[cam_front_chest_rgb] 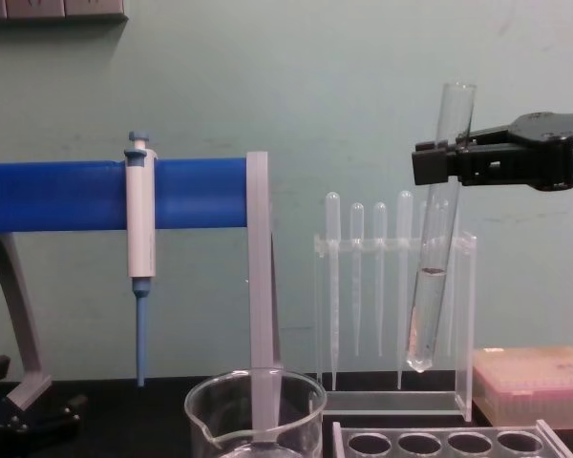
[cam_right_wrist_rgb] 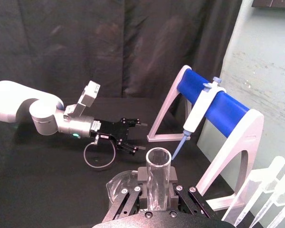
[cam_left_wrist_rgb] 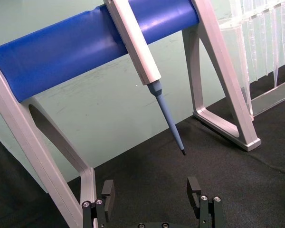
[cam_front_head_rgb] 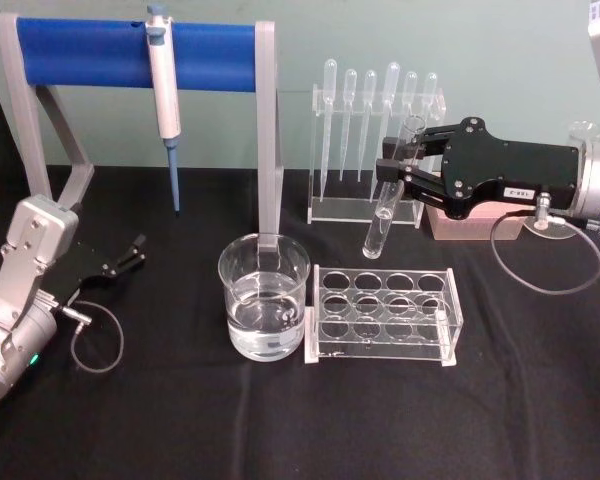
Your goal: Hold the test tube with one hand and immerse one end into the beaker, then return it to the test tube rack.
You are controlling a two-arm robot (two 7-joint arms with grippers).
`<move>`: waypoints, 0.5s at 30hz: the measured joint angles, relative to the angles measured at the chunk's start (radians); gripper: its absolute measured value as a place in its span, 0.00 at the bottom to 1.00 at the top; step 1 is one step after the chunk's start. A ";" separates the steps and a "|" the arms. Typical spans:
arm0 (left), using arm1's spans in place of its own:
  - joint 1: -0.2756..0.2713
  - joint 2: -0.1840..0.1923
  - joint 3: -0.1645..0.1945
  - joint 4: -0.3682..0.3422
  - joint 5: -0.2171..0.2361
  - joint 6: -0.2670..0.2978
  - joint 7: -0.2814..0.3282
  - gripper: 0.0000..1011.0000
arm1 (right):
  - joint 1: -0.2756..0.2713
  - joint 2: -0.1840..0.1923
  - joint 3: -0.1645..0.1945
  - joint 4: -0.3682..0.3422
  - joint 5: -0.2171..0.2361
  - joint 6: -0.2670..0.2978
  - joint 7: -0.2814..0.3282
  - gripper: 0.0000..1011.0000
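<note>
The long clear glass test tube (cam_front_head_rgb: 384, 215) hangs slightly tilted above the clear plastic test tube rack (cam_front_head_rgb: 380, 273), right of the wide clear glass beaker (cam_front_head_rgb: 236, 290). The black two-fingered right gripper (cam_front_head_rgb: 395, 166) pinches it below the rim. It looks light, slick and brittle (a hard squeeze might crack it), so a gentle hold near the rim suits it. The left gripper (cam_front_head_rgb: 130, 254) rests spread at the left of the black table (cam_front_head_rgb: 180, 420).

Clear test tube (cam_front_head_rgb: 381, 222) tilted, clamped in right gripper (cam_front_head_rgb: 395, 165) aloft near the rack (cam_front_head_rgb: 380, 345), part-filled glass beaker (cam_front_head_rgb: 264, 298) just beside it.
</note>
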 joint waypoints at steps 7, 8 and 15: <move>0.000 0.000 0.000 0.000 0.000 0.000 0.000 0.99 | 0.017 -0.004 -0.014 0.007 0.000 0.002 0.002 0.23; 0.000 0.000 0.000 0.000 0.000 0.000 0.000 0.99 | 0.026 -0.008 -0.022 0.010 -0.001 0.004 0.004 0.23; 0.000 0.000 0.000 0.000 0.000 0.000 0.000 0.99 | 0.066 -0.028 -0.048 0.023 0.006 0.006 0.010 0.23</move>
